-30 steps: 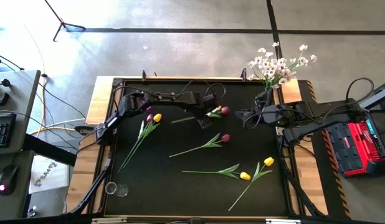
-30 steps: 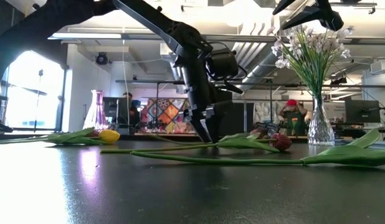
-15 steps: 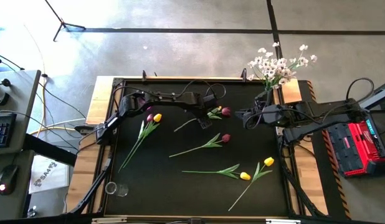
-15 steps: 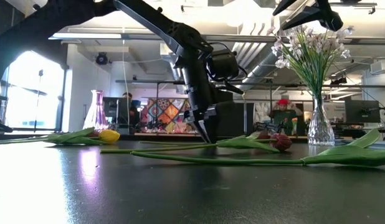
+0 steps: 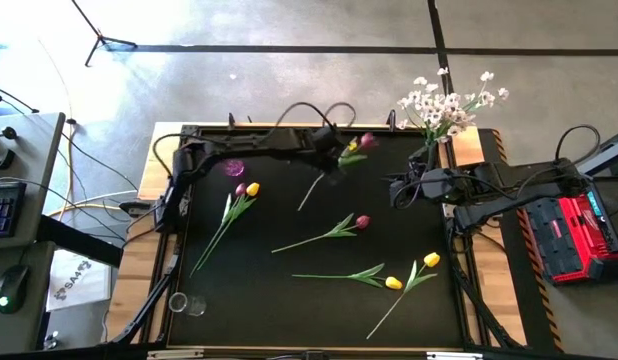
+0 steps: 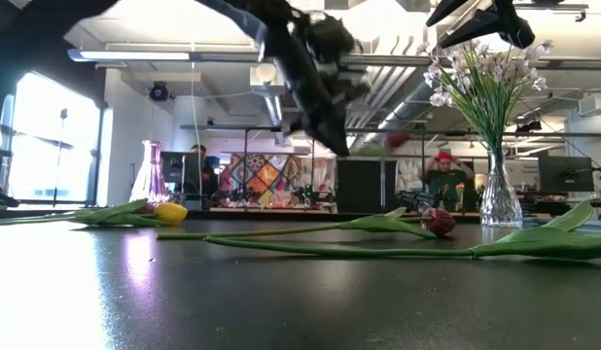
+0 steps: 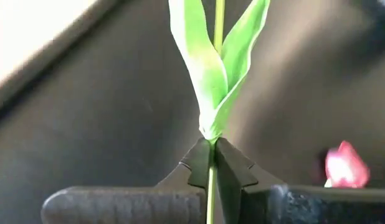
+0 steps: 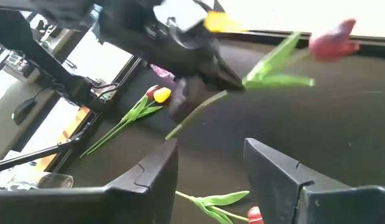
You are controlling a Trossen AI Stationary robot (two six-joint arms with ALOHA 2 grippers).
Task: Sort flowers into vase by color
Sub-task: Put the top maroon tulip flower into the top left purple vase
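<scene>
One red tulip gripped, stem slanting down-left

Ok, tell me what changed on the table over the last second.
The left end effector closed on the stem of a dark red tulip near the table's far edge and lifted it off the mat, carrying it farther back and toward the vase of white blossoms. The right end effector stayed open and parked by that vase. The other tulips on the mat and the small glass did not move.
</scene>
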